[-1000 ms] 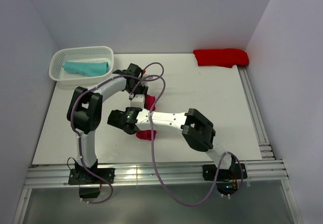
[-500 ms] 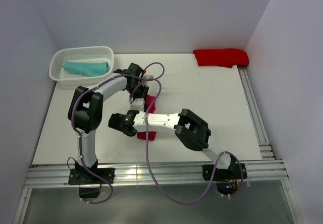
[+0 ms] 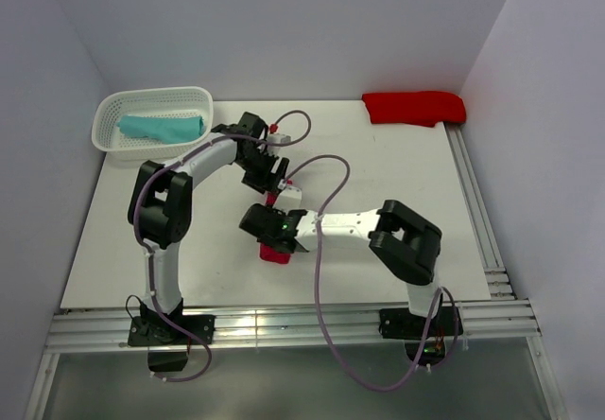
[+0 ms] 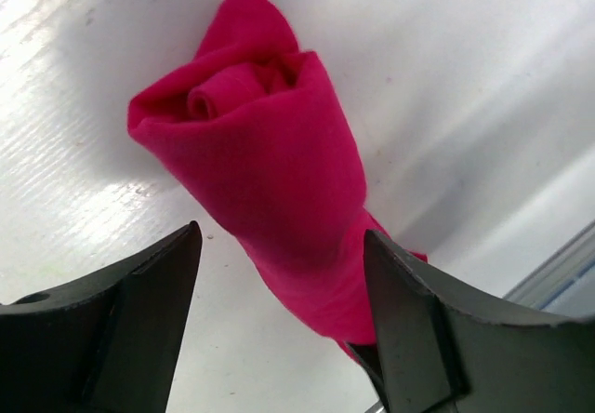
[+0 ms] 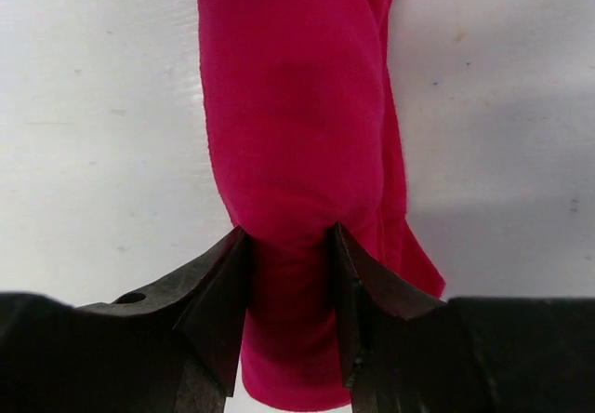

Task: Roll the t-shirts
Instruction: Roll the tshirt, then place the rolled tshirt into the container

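**Rolling stage, three views.** We see the raspberry-red t-shirt (image 4: 270,153) lying as a tight roll on the white table (image 3: 397,193). It sits near the middle of the table, somewhat toward the near edge, and its spiral end faces the left wrist camera. The right gripper (image 5: 288,234) is clamped on the roll. Both of its fingers press into the cloth, which bulges beyond the pinch, and looser folds hang along one side. The left gripper (image 4: 279,246) is spread wide, with one finger on each side of the roll; we cannot tell whether either finger touches the cloth. In the top view the two arms meet over the roll, the left arm reaching in from the far side and the right arm from the right. The teal bundle (image 3: 161,128) lies inside the white lattice basket (image 3: 151,98) at the far left corner of the table. The scarlet bundle (image 3: 414,107) lies at the far right corner, well apart from the roll and from both grippers
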You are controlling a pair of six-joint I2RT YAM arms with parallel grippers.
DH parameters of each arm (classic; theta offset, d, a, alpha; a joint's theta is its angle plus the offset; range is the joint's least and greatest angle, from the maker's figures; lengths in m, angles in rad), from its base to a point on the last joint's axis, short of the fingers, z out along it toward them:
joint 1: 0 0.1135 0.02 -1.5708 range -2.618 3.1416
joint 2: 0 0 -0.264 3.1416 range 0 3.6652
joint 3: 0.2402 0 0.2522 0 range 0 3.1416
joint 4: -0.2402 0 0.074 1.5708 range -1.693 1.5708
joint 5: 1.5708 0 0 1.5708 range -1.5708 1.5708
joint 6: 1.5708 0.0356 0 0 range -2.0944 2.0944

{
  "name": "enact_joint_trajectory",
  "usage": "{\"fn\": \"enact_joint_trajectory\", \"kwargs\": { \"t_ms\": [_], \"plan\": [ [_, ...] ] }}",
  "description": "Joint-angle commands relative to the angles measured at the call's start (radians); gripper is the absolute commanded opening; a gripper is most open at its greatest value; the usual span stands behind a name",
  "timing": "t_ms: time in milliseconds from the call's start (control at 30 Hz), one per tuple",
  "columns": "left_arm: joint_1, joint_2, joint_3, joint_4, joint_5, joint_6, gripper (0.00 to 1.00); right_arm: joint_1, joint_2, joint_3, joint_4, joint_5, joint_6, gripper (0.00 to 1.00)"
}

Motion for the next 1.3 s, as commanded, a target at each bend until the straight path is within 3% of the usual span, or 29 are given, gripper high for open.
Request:
{"fn": "enact_joint_trajectory", "kwargs": {
  "t_ms": [0, 333, 667, 900, 1100, 1167, 1200, 1267],
  "plan": [
    [0.023, -0.074, 0.014, -0.018, 0.107, 0.055, 0.76, -0.047, 0.004, -0.173, 0.215, -0.173, 0.046, 0.4],
    [0.1, -0.019, -0.08, 0.006, 0.274, 0.104, 0.77, -0.116, -0.052, -0.42, 0.573, -0.348, 0.107, 0.39],
    [0.1, 0.085, -0.103, 0.035, 0.294, 0.11, 0.75, -0.121, -0.047, -0.466, 0.601, -0.363, 0.133, 0.39],
    [0.1, 0.145, -0.077, 0.032, 0.297, 0.106, 0.68, -0.122, -0.053, -0.512, 0.638, -0.374, 0.147, 0.39],
    [0.097, 0.208, -0.029, 0.035, 0.289, 0.074, 0.38, -0.121, -0.066, -0.48, 0.601, -0.369, 0.123, 0.43],
    [0.094, 0.228, -0.009, 0.043, 0.285, 0.063, 0.17, -0.122, -0.085, -0.454, 0.552, -0.349, 0.106, 0.5],
    [0.094, 0.232, -0.003, 0.045, 0.28, 0.054, 0.0, -0.122, -0.104, -0.443, 0.532, -0.343, 0.101, 0.57],
    [0.094, 0.244, 0.015, 0.062, 0.269, 0.044, 0.0, -0.122, -0.134, -0.42, 0.485, -0.317, 0.086, 0.63]
  ]
}}
